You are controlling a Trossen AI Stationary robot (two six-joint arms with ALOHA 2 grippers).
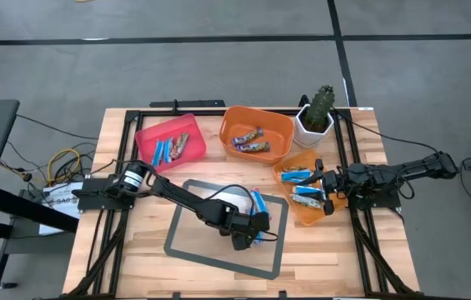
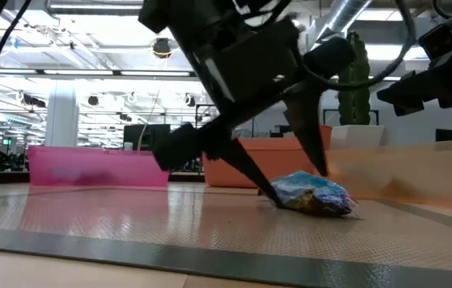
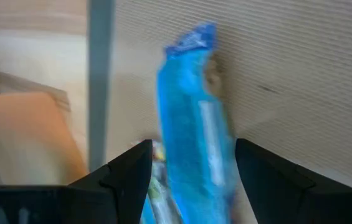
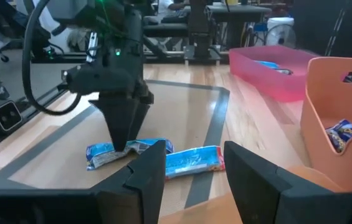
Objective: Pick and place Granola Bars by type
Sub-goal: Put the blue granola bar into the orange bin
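Note:
A blue-wrapped granola bar lies flat on the grey-bordered mat. My left gripper is open and comes down over it, one finger on each side; the low view shows the bar between the two fingers. A second blue bar lies on the mat just beside it, toward the far edge. My right gripper is open, hovering at the table's right over an orange tray holding blue bars.
A pink bin at the far left holds blue bars and a brown one. An orange bin beside it holds brown bars. A cactus in a white pot stands at the far right. Black frame rails run along the table edges.

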